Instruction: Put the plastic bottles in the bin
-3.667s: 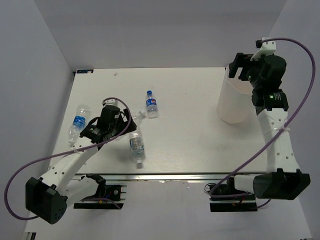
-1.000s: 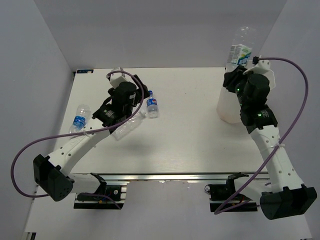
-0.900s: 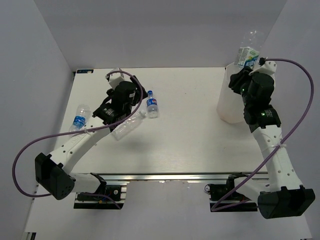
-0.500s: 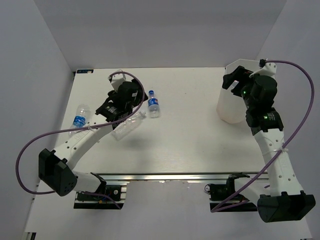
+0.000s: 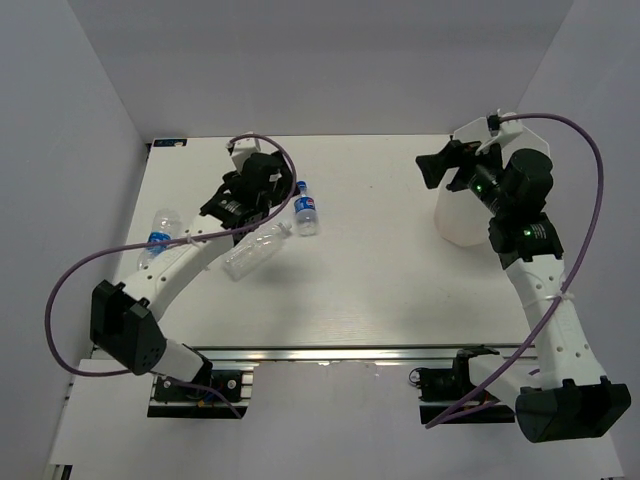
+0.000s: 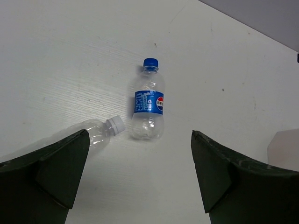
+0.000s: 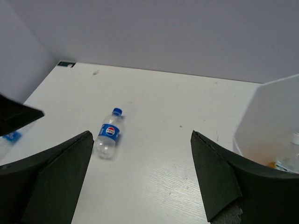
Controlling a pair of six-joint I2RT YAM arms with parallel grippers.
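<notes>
A clear bottle with a blue cap and blue label (image 5: 305,210) lies on the table; it shows in the left wrist view (image 6: 149,101) and the right wrist view (image 7: 107,132). A second clear bottle with a white cap (image 5: 251,255) lies beside it (image 6: 96,132). A third bottle (image 5: 158,240) lies at the far left. The tall white bin (image 5: 468,205) stands at the right, with a bottle inside (image 7: 288,161). My left gripper (image 5: 266,186) is open and empty above the two bottles (image 6: 140,179). My right gripper (image 5: 443,166) is open and empty, just left of the bin's rim (image 7: 142,179).
The left arm's purple cable (image 5: 70,285) loops over the table's left side. Grey walls enclose the table on three sides. The bin's wall (image 6: 285,149) shows at the right edge of the left wrist view.
My right gripper held a bottle over the bin; the bottle has left it and the gripper has swung left, open. My left gripper has moved a little toward the back and right.
</notes>
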